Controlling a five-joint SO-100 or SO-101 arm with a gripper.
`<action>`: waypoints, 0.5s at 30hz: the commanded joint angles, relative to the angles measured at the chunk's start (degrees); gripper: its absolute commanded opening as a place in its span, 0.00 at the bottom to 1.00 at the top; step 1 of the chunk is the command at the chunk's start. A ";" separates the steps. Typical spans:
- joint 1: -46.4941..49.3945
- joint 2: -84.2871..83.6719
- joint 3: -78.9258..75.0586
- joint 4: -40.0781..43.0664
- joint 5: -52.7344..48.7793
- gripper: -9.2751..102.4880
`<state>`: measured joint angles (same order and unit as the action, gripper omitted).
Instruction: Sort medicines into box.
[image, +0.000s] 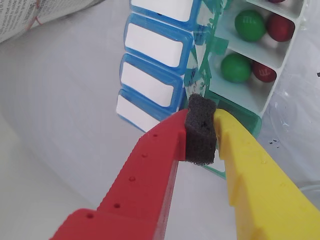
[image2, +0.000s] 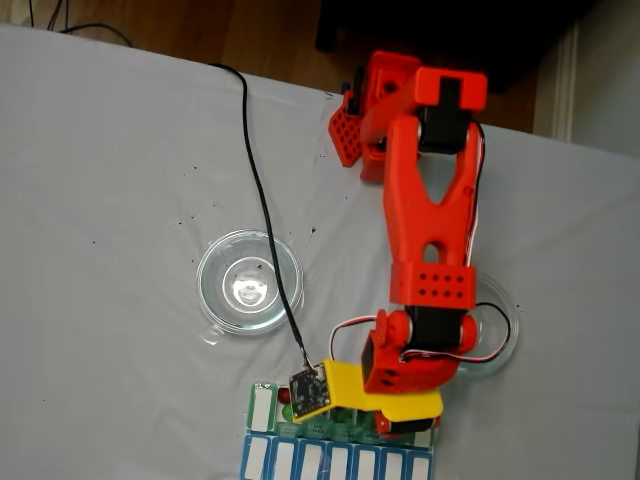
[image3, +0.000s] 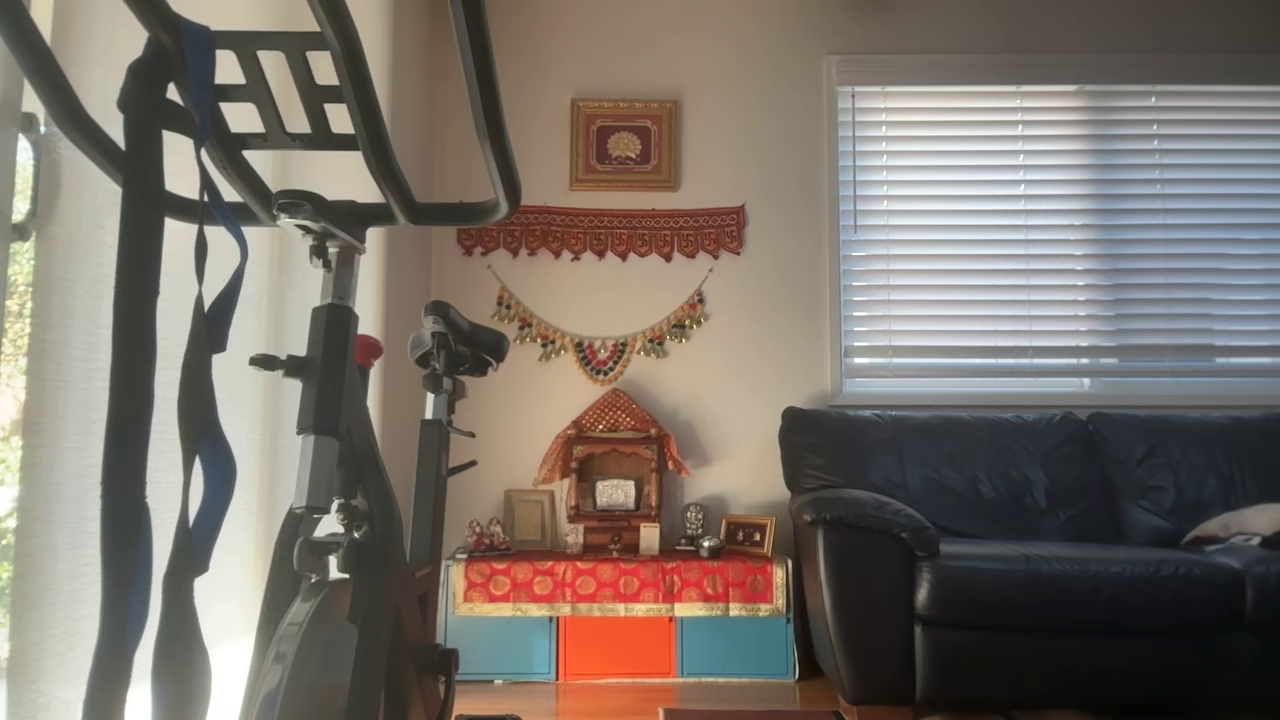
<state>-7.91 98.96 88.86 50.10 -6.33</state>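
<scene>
The tool (image: 202, 131) has matt plastic fingers, one red (image: 150, 170) and one yellow (image: 260, 185), with a rough black foam pad (image: 201, 131). The pills (image: 250, 25) are glossy and smooth. The box (image: 250, 107) is translucent green plastic. The bench (image2: 110, 200) is covered with shiny whitish plastic sheet. The dishes (image2: 249, 281) look like clear, shiny glass or plastic. The sofa (image3: 1040, 540) is dark, smooth leather.
</scene>
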 joint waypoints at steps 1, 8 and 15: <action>0.88 0.70 -5.71 1.05 -1.05 0.09; 0.88 0.79 -6.94 2.37 -1.14 0.09; 2.02 5.54 -9.49 4.31 2.46 0.09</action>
<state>-6.59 97.82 84.73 54.58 -5.27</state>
